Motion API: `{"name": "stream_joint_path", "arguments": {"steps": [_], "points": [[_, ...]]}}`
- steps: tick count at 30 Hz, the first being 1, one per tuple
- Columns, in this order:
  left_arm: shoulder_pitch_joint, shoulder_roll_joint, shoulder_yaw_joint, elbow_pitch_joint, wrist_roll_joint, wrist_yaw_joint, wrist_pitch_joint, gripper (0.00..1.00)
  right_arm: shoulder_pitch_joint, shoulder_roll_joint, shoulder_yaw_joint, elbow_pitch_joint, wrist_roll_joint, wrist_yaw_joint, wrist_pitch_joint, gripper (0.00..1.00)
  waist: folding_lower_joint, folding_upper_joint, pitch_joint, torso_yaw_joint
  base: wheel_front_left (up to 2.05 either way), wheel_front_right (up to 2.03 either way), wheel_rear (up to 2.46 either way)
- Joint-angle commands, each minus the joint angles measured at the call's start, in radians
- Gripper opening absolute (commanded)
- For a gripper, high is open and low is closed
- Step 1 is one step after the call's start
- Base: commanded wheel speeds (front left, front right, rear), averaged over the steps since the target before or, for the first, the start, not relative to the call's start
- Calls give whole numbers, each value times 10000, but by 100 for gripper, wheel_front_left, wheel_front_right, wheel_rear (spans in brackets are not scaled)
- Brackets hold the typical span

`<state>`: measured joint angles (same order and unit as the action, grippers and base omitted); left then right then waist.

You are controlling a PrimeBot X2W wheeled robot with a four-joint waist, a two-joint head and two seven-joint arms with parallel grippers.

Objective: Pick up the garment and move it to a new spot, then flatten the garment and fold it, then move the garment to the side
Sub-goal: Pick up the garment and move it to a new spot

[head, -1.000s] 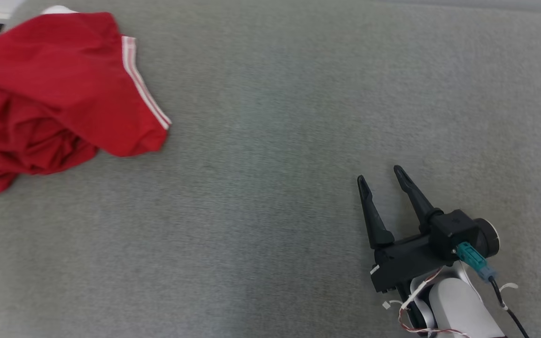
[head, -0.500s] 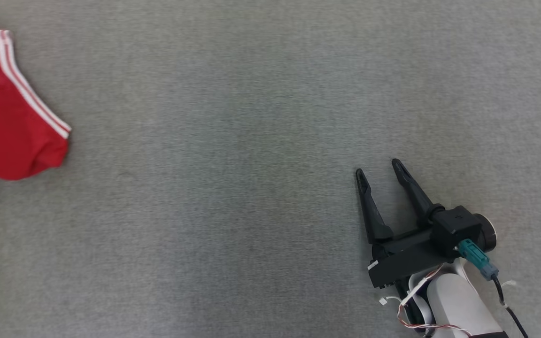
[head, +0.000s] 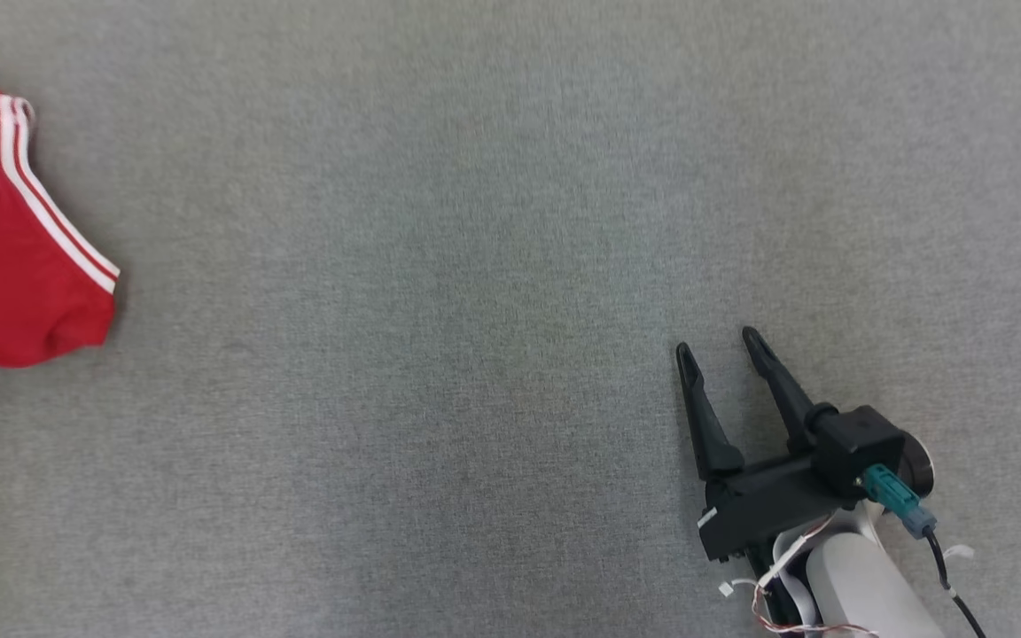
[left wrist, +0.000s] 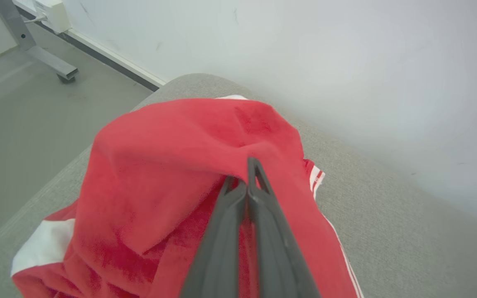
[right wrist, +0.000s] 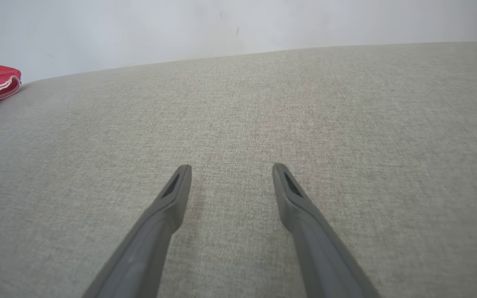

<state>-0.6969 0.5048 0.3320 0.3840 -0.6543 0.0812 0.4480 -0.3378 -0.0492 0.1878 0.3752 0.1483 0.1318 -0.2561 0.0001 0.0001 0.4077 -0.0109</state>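
Left gripper point(left wrist: 242, 173) is pinching red garment point(left wrist: 160, 165), fingers pressed together.
Right gripper point(head: 716, 342) is hovering low over grey cloth surface point(head: 475, 266), fingers spread, holding nothing.

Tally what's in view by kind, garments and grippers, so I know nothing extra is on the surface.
red garment: 1
grippers: 2 (left gripper shut on the fabric, right gripper open)
Total: 3

Black right tool point(head: 716, 343), teal plug point(head: 883, 489) (red-white wires point(head: 772, 578)), pale forearm point(head: 856, 592)
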Motion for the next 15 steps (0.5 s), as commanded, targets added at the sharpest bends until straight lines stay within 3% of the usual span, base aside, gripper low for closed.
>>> {"name": "stream_joint_path", "arguments": {"steps": [1,8,12,15], "points": [[-196,118,-64,-13,42,-94,-39,0,156,-18,-4,33,101,-21,-47,100,-1,-1,-476,132,0,0,0],[-1383,324,-1025,-50,263,-965,20,0,550,-18,61,451,421,-21,-84,100,-1,-1,-1910,102,0,0,0],[-2130,46,-1631,-194,214,-1323,194,0,854,-17,135,662,599,-21,-99,100,-1,-1,-2748,-134,0,0,0],[-2546,-444,-2022,-506,-11,-1321,419,0,1101,-20,237,746,745,-21,-99,100,-1,-1,-3309,-412,0,0,0]]}}
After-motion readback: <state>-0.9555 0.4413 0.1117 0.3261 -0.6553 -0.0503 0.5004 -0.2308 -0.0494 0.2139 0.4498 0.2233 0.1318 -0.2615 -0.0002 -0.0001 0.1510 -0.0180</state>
